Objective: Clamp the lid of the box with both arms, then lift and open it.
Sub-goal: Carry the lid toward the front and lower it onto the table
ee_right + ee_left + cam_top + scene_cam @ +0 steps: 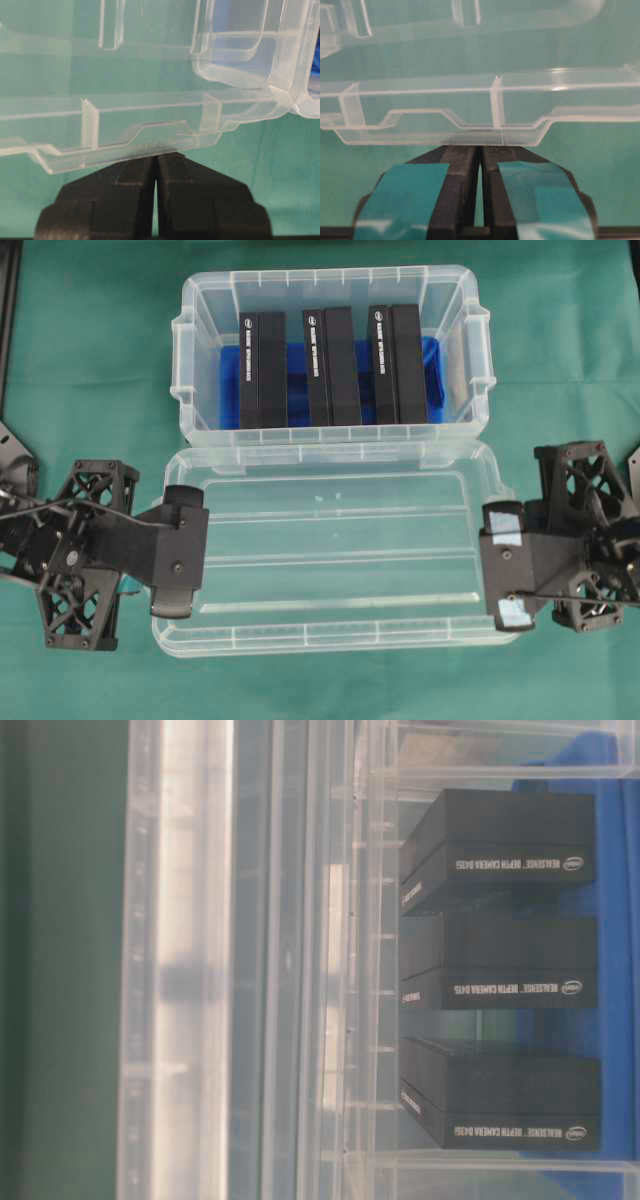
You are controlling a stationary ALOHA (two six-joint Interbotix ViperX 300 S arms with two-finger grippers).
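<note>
The clear lid [335, 550] is held up level in front of the box [330, 275], off it, with its far edge against the box's front wall. My left gripper [185, 550] is shut on the lid's left short edge. My right gripper [505, 565] is shut on the right short edge. In the left wrist view the jaws of the left gripper [480, 146] pinch the rim of the lid [445, 105]. The right wrist view shows the right gripper [156, 154] closed on the rim of the lid [150, 115], with the box's corner [280, 50] behind. The box stands open.
Three black blocks [325, 365] stand side by side on a blue liner [435, 370] inside the box; the table-level view shows them [500, 960] through the clear wall. Green cloth [90, 360] covers the table all round. Dark fixtures sit at the left edge [8, 300].
</note>
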